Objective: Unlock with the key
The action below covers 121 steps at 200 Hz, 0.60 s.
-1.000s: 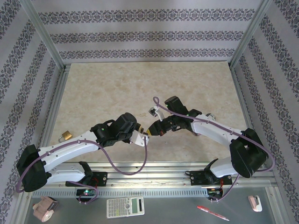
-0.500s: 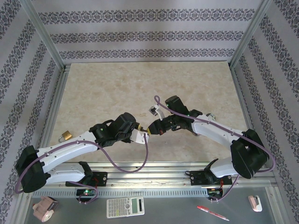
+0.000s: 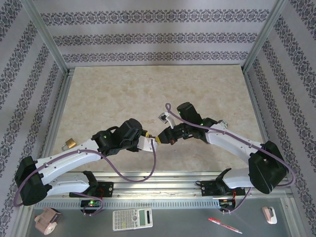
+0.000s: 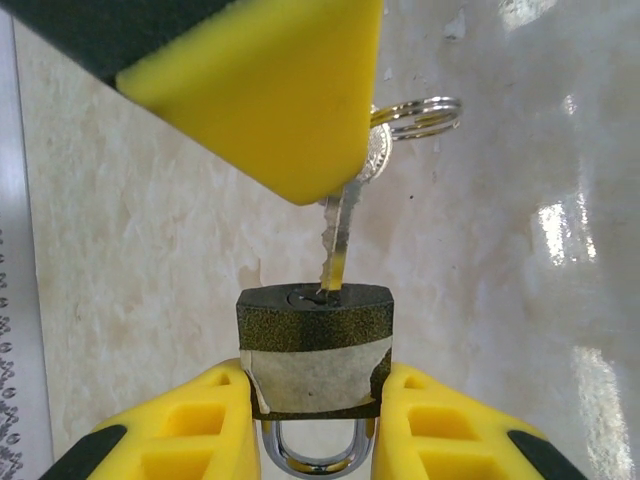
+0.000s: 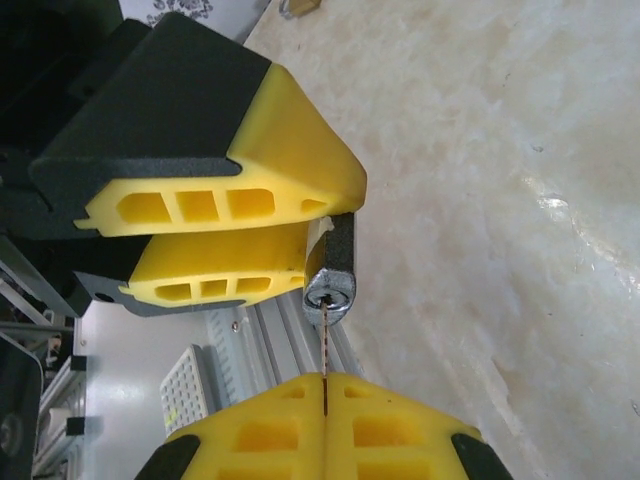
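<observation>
Item 1: my left end effector, pinching the padlock across its taped body, keyhole face turned outward, shackle down between my fingers.

Item 2: my right end effector, pressed together on the key. The key's tip is at the padlock's keyhole, most of the blade exposed. A key ring sits at its head. Both are held above the table, near its front centre.

Item 3: brass padlock, lying at the table's left edge, well apart.

No text, brand or number can be read anywhere; the calculator has keys and a display too small to make out
</observation>
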### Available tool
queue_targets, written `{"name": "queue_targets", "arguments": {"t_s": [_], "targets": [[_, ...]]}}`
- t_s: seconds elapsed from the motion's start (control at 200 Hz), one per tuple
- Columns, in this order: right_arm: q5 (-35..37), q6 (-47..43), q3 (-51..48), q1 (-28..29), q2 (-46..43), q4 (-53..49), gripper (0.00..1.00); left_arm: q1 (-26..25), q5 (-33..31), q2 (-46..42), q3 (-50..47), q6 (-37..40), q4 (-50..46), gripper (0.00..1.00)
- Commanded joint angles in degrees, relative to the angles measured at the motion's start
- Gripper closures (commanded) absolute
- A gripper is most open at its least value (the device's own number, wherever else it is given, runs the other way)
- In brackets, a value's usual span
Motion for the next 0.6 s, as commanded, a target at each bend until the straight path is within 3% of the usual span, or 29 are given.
{"name": "queue_targets", "arguments": {"t_s": [0.0, 0.31, 0.6], "targets": [[0.03, -6.42, 1.89, 1.13, -0.82, -1.1, 1.0, -1.95, 8.68, -0.22, 3.74, -1.42, 5.0, 0.97], [0.19, -6.5, 2.7, 1.75, 0.52, -2.0, 1.0, -1.97, 9.55, 0.97, 3.8, -0.4, 5.7, 0.97], [-2.37, 4.17, 3.34, 0.6, 3.88, 4.97, 1.0, -3.17, 5.78, -0.97, -1.49, 2.74, 15.78, 0.98]]}}
